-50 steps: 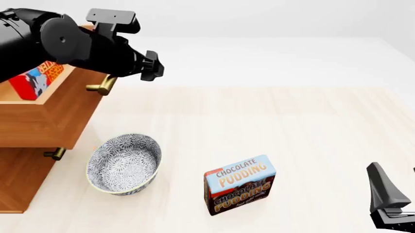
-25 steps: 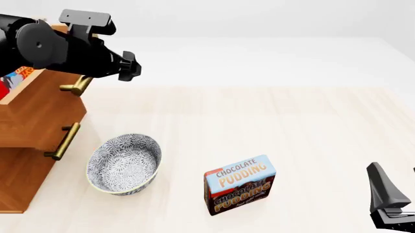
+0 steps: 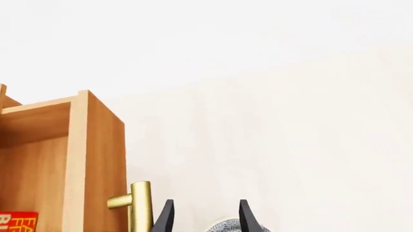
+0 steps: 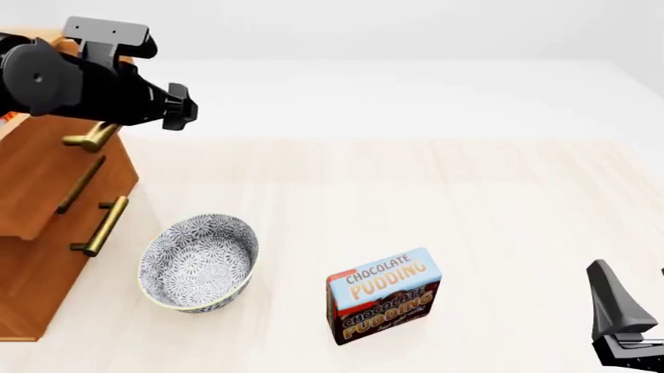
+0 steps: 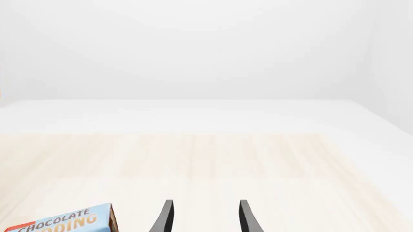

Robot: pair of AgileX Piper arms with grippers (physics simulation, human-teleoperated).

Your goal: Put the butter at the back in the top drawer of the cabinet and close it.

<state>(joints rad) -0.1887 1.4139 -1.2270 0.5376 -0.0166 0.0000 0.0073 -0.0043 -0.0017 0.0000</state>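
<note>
The cabinet (image 4: 47,233) stands at the table's left edge. Its top drawer (image 4: 62,167) is pushed nearly in, with its brass handle (image 4: 89,140) just under my left arm. In the left wrist view the drawer (image 3: 96,159) still shows a gap, with a corner of the red butter (image 3: 18,221) inside. My left gripper (image 3: 205,220) is open and empty, one finger right beside the handle (image 3: 139,205). In the front view it (image 4: 179,109) is at the drawer front's upper right. My right gripper (image 4: 635,294) is open and empty, low at the front right.
A patterned bowl (image 4: 199,262) sits in front of the cabinet, to the right of the lower drawers. The Chocolate Pudding box (image 4: 384,294) stands near the front middle and also shows in the right wrist view (image 5: 61,222). A lower drawer handle (image 4: 102,225) sticks out toward the bowl.
My left gripper has moved left and the top drawer has slid in with it. The butter has gone almost out of sight in the front view. The right arm has not moved.
</note>
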